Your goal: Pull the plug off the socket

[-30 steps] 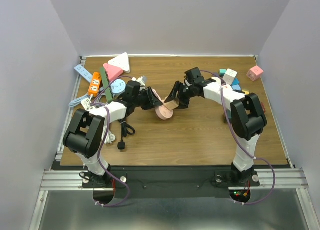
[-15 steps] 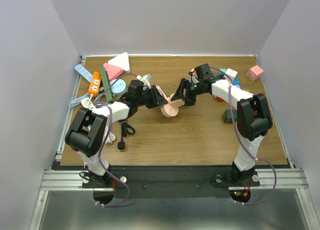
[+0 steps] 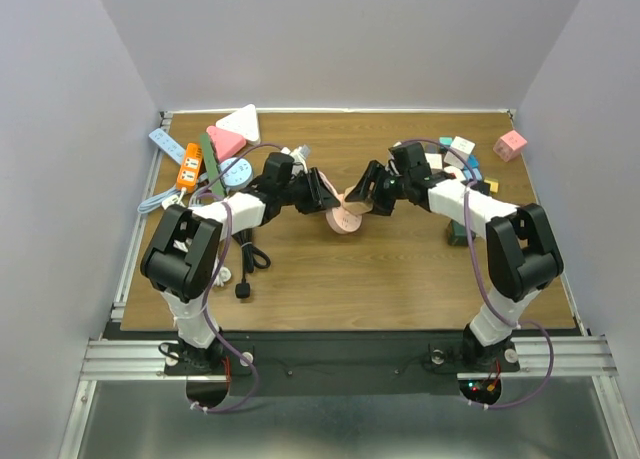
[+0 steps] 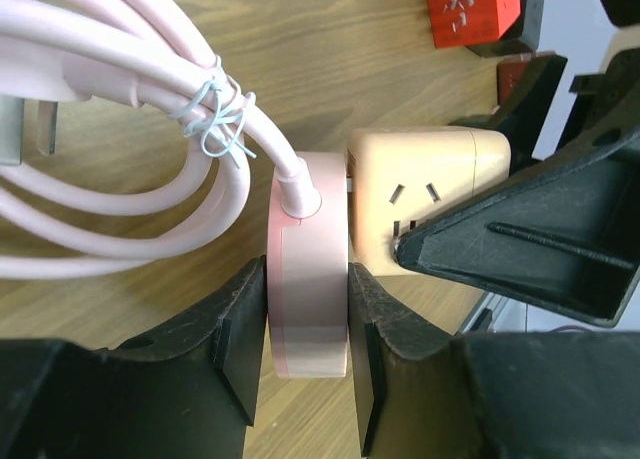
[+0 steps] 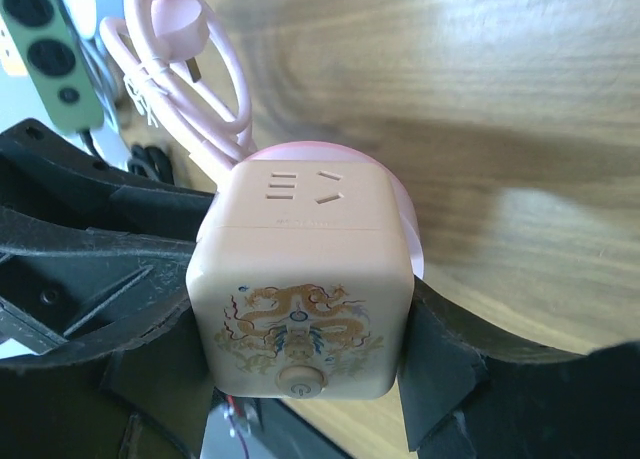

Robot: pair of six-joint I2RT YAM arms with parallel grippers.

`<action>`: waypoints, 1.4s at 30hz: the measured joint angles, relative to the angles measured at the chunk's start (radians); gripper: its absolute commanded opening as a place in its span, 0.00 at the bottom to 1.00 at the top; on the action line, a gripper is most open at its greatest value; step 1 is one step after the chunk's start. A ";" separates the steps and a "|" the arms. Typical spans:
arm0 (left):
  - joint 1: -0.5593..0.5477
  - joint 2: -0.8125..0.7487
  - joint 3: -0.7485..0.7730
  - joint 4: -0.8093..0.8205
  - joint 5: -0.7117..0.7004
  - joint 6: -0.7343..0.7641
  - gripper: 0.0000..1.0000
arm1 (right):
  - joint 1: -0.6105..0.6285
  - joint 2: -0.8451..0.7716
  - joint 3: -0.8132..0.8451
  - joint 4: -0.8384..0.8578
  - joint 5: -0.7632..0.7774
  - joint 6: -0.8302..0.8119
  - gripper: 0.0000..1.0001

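Note:
A pink round socket disc (image 3: 343,220) with a bundled pink cable (image 4: 120,129) is held just above the middle of the table. A cream cube plug (image 3: 355,195) with a dragon print sits against the disc's face. My left gripper (image 3: 325,201) is shut on the disc's flat sides, as the left wrist view shows for the gripper (image 4: 305,324) and the disc (image 4: 307,279). My right gripper (image 3: 370,197) is shut on the cube's sides, as the right wrist view shows for the gripper (image 5: 300,369) and the cube (image 5: 305,299). A narrow gap shows between the cube (image 4: 425,194) and the disc.
Power strips in blue (image 3: 165,144), orange (image 3: 189,165) and green (image 3: 212,154) lie at the back left beside pink and white triangular sockets (image 3: 238,126). A black cable and plug (image 3: 243,289) lie front left. Socket cubes (image 3: 510,144) sit at the back right; a dark one (image 3: 458,229) lies right.
Both grippers have shifted to the right with the disc and cube between them. The right forearm has swung lower and further right. Both grips are unchanged.

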 measured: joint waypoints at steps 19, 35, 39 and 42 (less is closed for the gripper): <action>0.004 0.040 0.070 0.095 0.144 -0.020 0.00 | 0.011 -0.200 -0.051 -0.008 0.180 -0.097 0.00; 0.023 0.037 0.027 0.013 0.089 -0.016 0.00 | 0.008 -0.057 -0.050 0.067 0.011 -0.092 0.00; 0.032 0.035 0.003 0.016 0.064 -0.020 0.00 | 0.008 0.000 -0.023 0.077 -0.023 -0.091 0.01; 0.043 0.035 -0.013 0.013 0.043 -0.020 0.00 | 0.010 0.060 0.014 0.076 -0.058 -0.091 0.00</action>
